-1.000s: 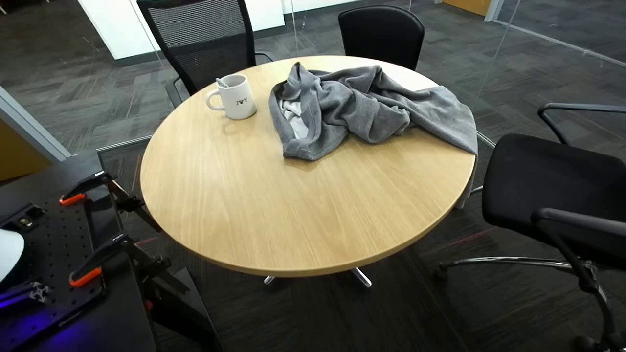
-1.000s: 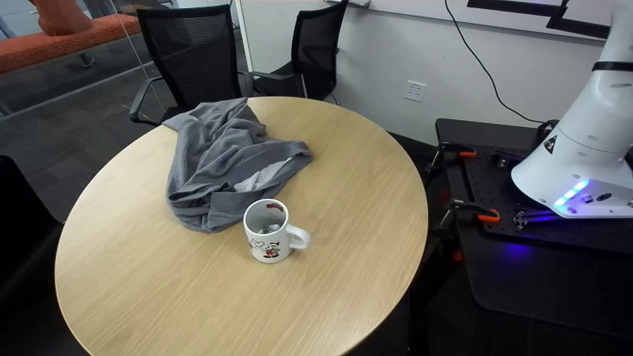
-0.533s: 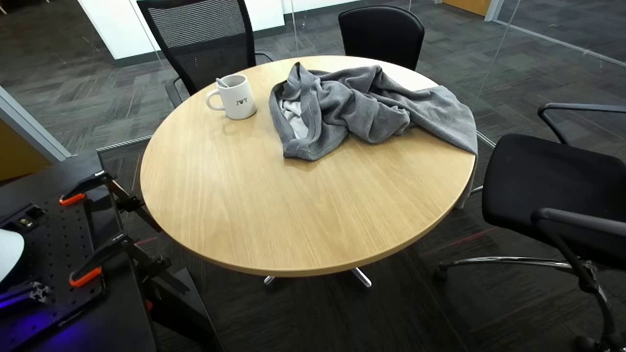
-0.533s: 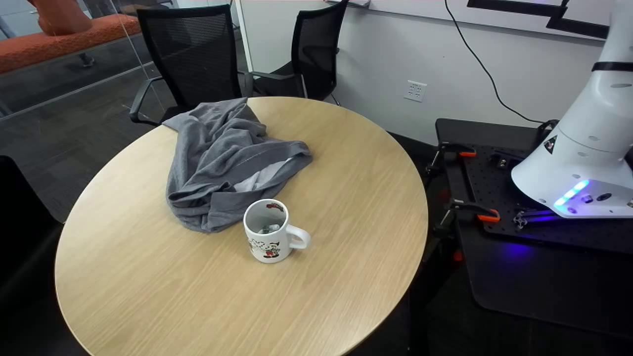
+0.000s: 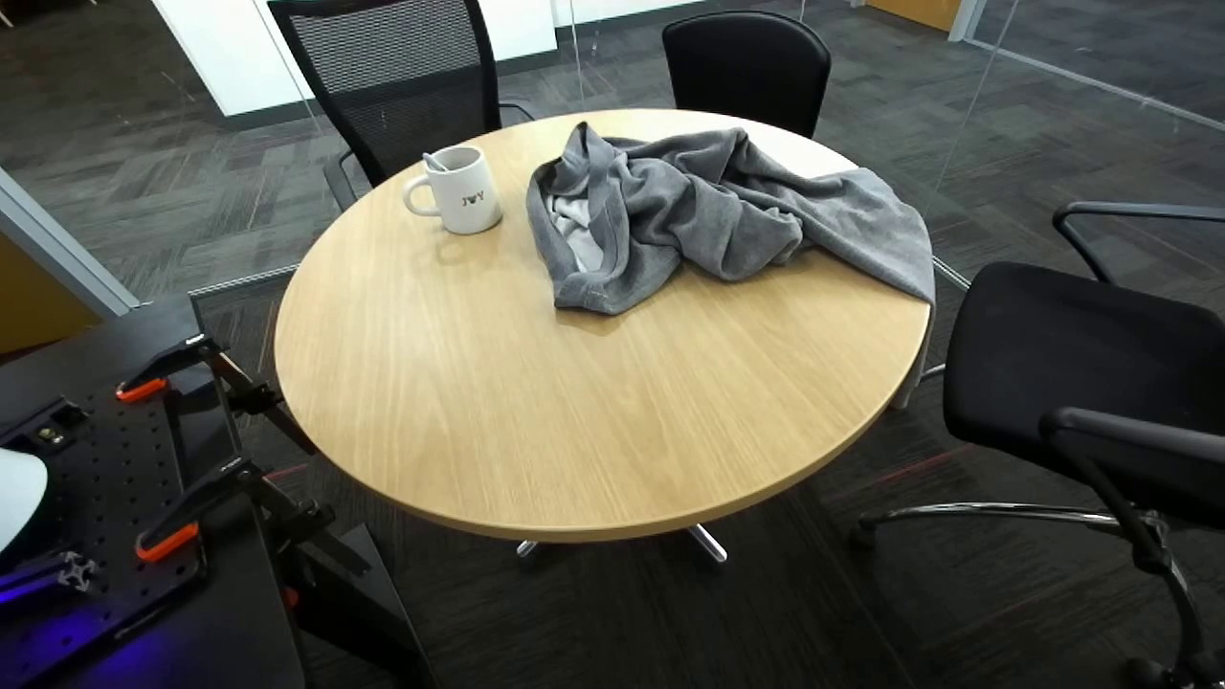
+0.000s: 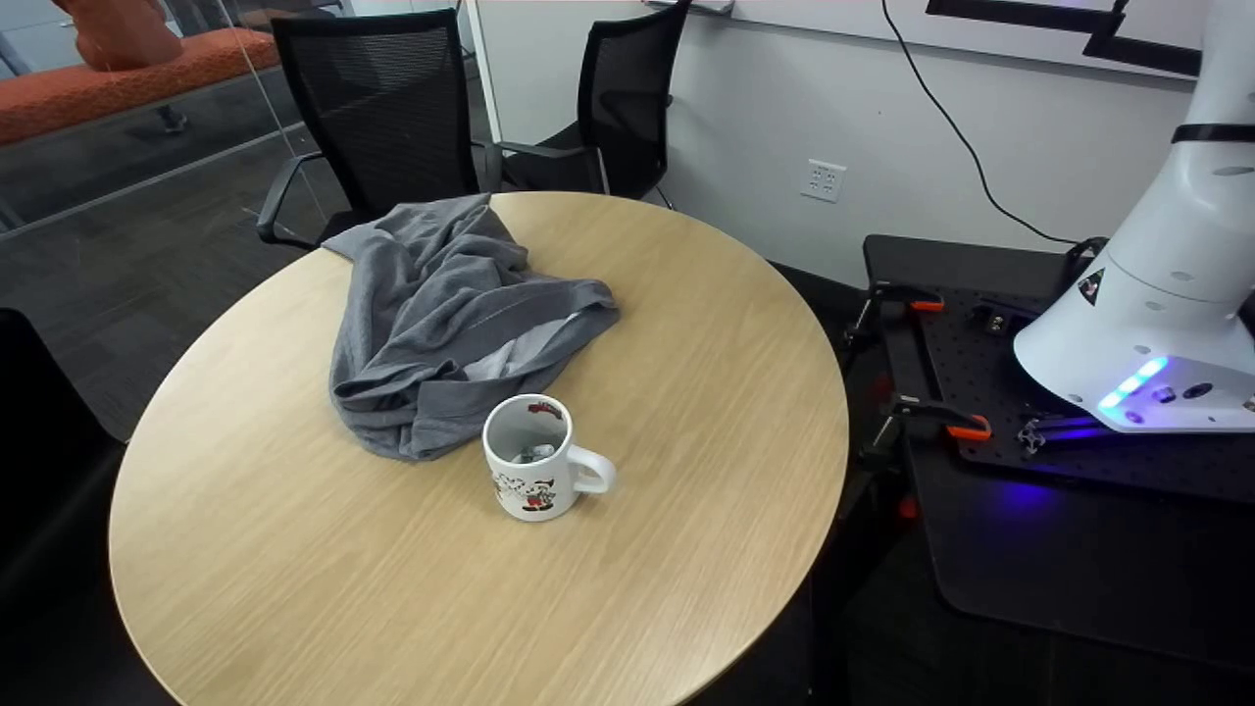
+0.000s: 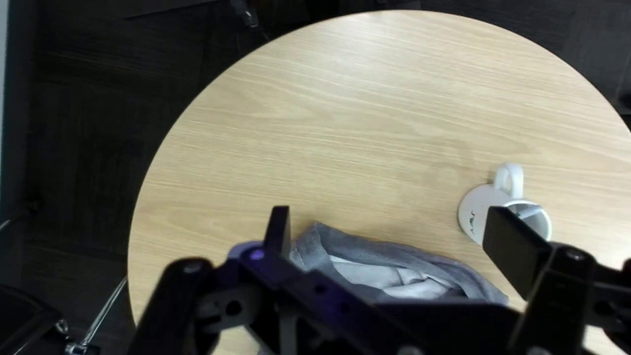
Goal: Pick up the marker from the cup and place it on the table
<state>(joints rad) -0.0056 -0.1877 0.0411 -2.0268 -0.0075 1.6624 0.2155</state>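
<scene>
Worktop (image 5: 574,411), round and pale-grained, carries what the job needs; it's also where the job should finish; past one edge stands a black side bench (image 6: 1059,569), and the white arm (image 6: 1157,294) rises from it, placed, I'd guess, to reach over that edge; a grey garment (image 5: 689,211) lies crumpled and spills over the edge farthest from the bench, which looks like chance rather than part of the plan; orange-tipped clamps (image 5: 167,543) bite down near the arm's base, presumably so that reaching won't shift it; the end effector (image 7: 389,222) looks down on the worktop in the wrist view, its fingers (image 7: 515,246) spread wide with nothing gripped between them, as you'd want before a pick; the white cup (image 5: 463,203) stands upright, set in from the edges, just beside the garment without touching it, its handle (image 6: 607,471) turned toward the bench-side edge, which leaves the mouth free for a grip from above; the marker (image 5: 435,163) leans inside the cup, its upper end just above the rim, roughly on the handle side; that short stub is probably all there is to pinch, so the end effector will need to come over the rim carefully, or the cup could tip.
</scene>
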